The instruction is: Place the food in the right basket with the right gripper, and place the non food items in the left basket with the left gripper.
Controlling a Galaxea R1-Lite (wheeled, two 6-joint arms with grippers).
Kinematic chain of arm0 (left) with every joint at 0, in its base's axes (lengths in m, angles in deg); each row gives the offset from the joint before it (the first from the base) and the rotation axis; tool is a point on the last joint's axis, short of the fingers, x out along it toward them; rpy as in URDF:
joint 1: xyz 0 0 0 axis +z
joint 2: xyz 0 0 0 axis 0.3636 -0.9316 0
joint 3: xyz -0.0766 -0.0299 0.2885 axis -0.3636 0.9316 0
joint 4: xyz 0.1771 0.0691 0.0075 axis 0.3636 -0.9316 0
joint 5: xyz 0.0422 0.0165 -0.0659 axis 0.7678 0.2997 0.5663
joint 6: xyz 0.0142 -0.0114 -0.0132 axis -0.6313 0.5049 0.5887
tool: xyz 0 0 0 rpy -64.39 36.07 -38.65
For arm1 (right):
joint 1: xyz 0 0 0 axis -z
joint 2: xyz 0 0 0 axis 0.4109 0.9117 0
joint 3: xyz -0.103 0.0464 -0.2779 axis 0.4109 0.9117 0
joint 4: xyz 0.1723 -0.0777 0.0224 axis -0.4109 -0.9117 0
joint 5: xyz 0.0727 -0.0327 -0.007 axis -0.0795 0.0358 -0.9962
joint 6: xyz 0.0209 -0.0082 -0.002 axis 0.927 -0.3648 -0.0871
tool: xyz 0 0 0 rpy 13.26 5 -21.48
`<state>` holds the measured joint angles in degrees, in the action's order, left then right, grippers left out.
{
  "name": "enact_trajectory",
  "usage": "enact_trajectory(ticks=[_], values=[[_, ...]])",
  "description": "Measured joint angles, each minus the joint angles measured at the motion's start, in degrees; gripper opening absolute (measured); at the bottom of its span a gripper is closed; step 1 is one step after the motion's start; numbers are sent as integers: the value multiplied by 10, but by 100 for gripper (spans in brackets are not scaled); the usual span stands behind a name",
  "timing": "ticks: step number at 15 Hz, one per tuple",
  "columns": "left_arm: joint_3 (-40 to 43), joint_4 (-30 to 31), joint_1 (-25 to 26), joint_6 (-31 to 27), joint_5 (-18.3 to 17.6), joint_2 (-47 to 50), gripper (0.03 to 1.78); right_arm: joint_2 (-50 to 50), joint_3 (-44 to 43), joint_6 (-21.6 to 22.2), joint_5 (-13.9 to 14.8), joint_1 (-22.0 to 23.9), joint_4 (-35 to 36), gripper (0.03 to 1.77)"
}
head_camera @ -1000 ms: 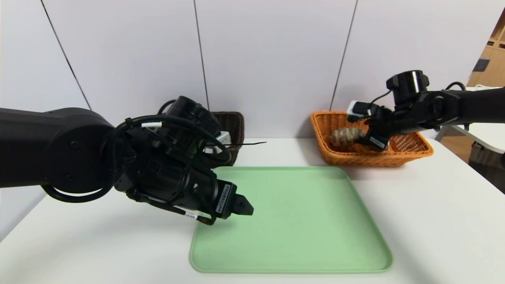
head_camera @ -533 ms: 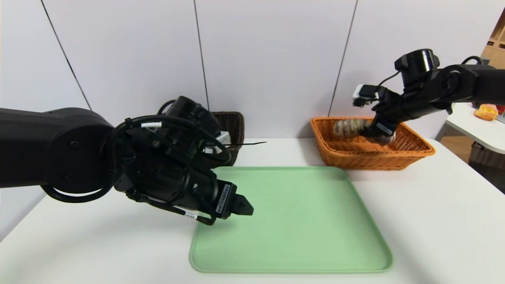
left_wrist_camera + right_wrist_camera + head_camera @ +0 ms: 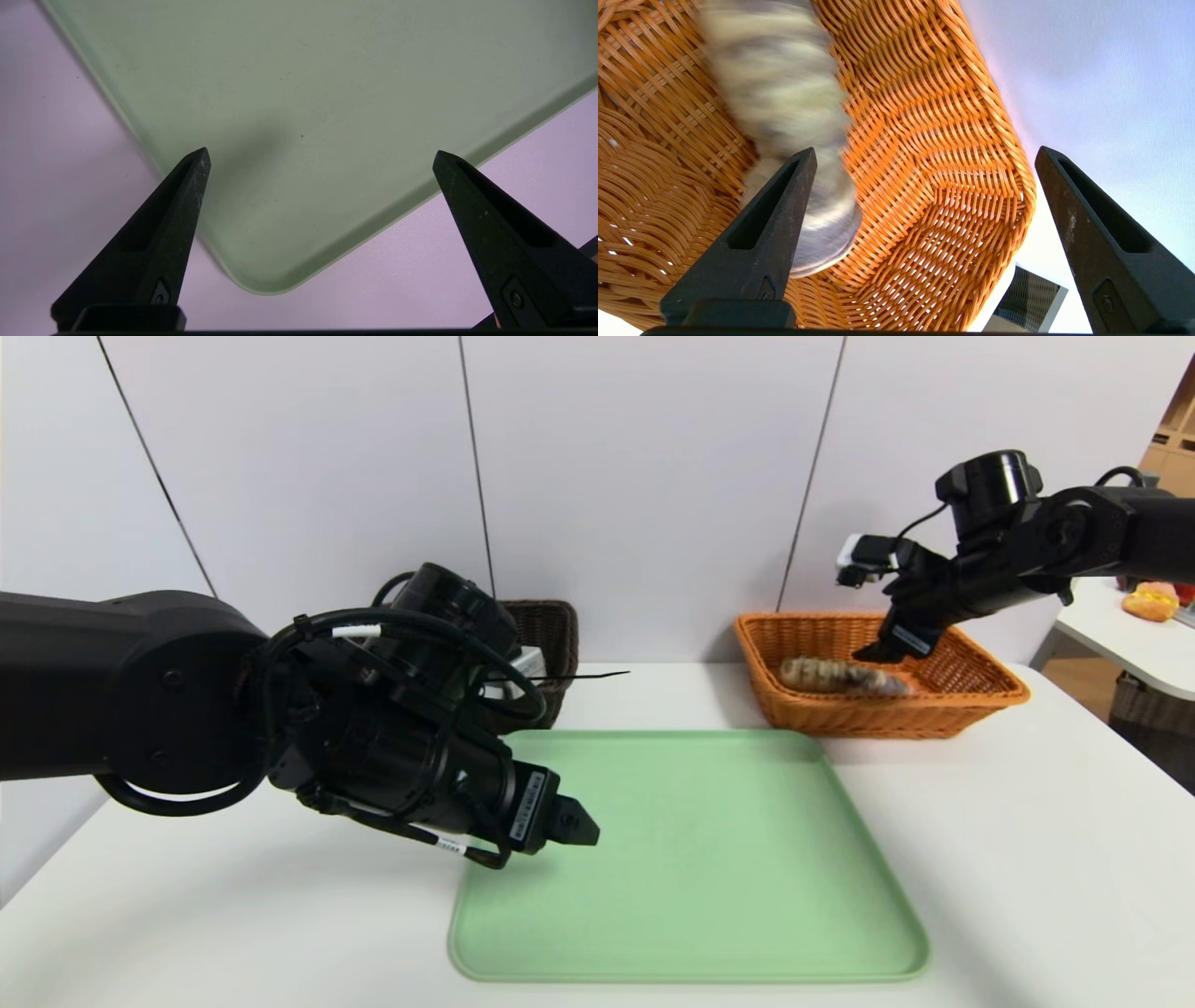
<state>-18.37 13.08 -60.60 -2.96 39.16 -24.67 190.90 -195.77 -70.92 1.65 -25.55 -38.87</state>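
Observation:
The food, a striped tan bread roll (image 3: 840,675), lies inside the orange right basket (image 3: 971,695) at the back right. My right gripper (image 3: 882,651) hovers just above the roll's right end, open and holding nothing. In the right wrist view the roll (image 3: 784,93) lies blurred on the basket weave (image 3: 948,140) beside one finger, with the right gripper (image 3: 924,156) wide open. My left gripper (image 3: 579,823) hangs open over the green tray's left edge; the left wrist view shows it (image 3: 322,156) empty. The dark left basket (image 3: 553,625) stands behind the left arm, its contents mostly hidden.
A bare green tray (image 3: 691,859) lies mid-table; its corner (image 3: 261,280) shows in the left wrist view. The white table (image 3: 1027,859) ends at a panelled wall behind the baskets. A second table with colourful items (image 3: 1150,602) stands far right.
My right gripper rose above the orange basket and opened. The bread roll left its fingers and now lies on the basket floor. The left arm stayed still.

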Motion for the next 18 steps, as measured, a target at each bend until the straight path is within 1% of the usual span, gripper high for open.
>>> enact_trajectory(ticks=[3, 7, 8, 9, 11, 12, 15, 18], values=[[-1, 0, 0, 0, 0, 1, 169, -8, -2, 3, -1, 0, -1, 165], [-3, 0, 6, 1, 0, 12, 169, -36, -1, 50, -3, -1, -39, 168], [-4, 0, 10, 1, 0, 18, 169, -46, -1, 71, -5, -1, -54, 168], [-4, 0, 16, 2, 0, 24, 169, -55, 0, 94, -6, 0, -65, 168], [-5, 0, 31, 2, 2, 42, 169, -76, 5, 160, -7, -1, -75, 169], [-5, 0, 39, 3, 12, 52, 169, -89, 15, 199, -7, -4, -76, 169], [-3, -4, 51, 4, 73, 83, 169, -139, 73, 303, -7, -15, -77, 169], [2, -13, 70, 4, 118, 121, 169, -205, 153, 384, -6, -24, -76, 169]])
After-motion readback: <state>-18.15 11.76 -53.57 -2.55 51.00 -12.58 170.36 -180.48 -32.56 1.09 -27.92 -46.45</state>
